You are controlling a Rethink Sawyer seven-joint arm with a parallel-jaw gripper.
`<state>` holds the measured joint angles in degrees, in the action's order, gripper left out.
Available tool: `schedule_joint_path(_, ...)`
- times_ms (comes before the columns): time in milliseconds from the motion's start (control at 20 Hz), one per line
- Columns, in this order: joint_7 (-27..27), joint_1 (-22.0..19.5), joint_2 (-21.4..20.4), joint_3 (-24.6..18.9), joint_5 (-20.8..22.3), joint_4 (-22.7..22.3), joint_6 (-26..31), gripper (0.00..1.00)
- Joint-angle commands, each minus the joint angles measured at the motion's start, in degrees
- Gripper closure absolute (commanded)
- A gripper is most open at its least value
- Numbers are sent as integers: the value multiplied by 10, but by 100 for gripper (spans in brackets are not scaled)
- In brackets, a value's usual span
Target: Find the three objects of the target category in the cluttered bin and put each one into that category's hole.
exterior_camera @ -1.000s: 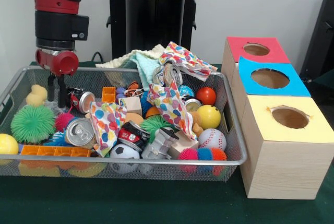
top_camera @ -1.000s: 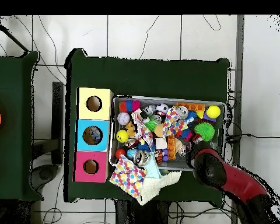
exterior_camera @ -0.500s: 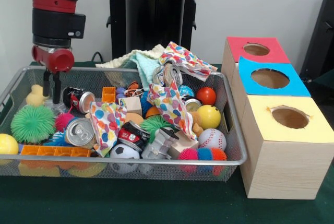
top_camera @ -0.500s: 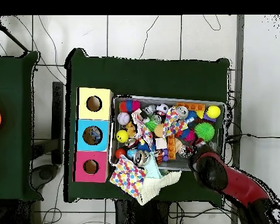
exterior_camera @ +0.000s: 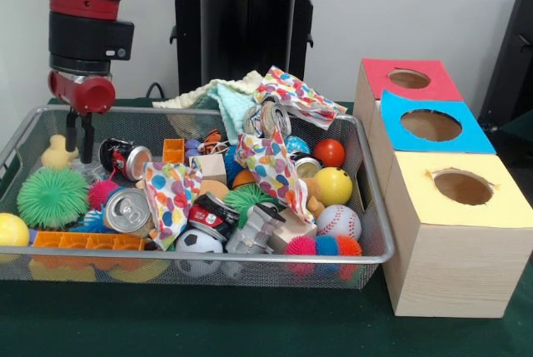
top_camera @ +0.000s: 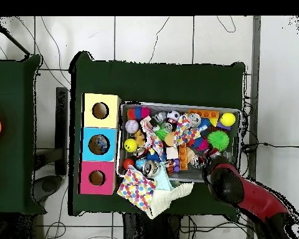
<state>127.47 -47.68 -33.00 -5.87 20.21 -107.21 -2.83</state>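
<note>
The silver wire-mesh bin (exterior_camera: 250, 255) stands on the green table and is full of clutter; it also shows in the overhead view (top_camera: 177, 104). My gripper (exterior_camera: 79, 156) hangs over the bin's left end, open and empty, its tips just above the contents. It is beside a yellow duck (exterior_camera: 57, 153) and a dark drinks can (exterior_camera: 125, 157). Three wooden boxes stand right of the bin, each with a round hole: red top (exterior_camera: 408, 82), blue top (exterior_camera: 433, 128), yellow top (exterior_camera: 462, 190). In the overhead view the red arm (top_camera: 239, 190) hides the gripper.
The bin holds a silver can (exterior_camera: 127, 210), a crushed can (exterior_camera: 212, 215), a yellow ball (exterior_camera: 333, 185), a red ball (exterior_camera: 329, 152), a baseball (exterior_camera: 339, 222), a green spiky ball (exterior_camera: 52, 196), orange bricks (exterior_camera: 87, 241) and polka-dot cloths (exterior_camera: 266, 166). More cloth (top_camera: 153, 190) hangs over the far rim.
My gripper has stayed at the same height and shifted slightly left, away from the dark can, with nothing in it. The bin's contents have not moved.
</note>
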Motion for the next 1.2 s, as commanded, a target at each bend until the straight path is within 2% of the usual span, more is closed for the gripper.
schedule_joint_path(50, 57, -2, 35, -12, -14, 56, -24, 0)
schedule_joint_path(400, 80, 21, 96, 1, -26, 63, -72, 0)
schedule_joint_path(650, 70, 29, 160, 16, -31, 112, -94, 0)
schedule_joint_path(750, 57, 32, 183, 29, -32, 136, -84, 0)
schedule_joint_path(950, 33, 60, 202, 74, -32, 166, -65, 0)
schedule_joint_path(1000, 29, 68, 207, 85, -33, 173, -64, 100)
schedule_joint_path(1200, 40, 83, 213, 109, -44, 180, -64, 100)
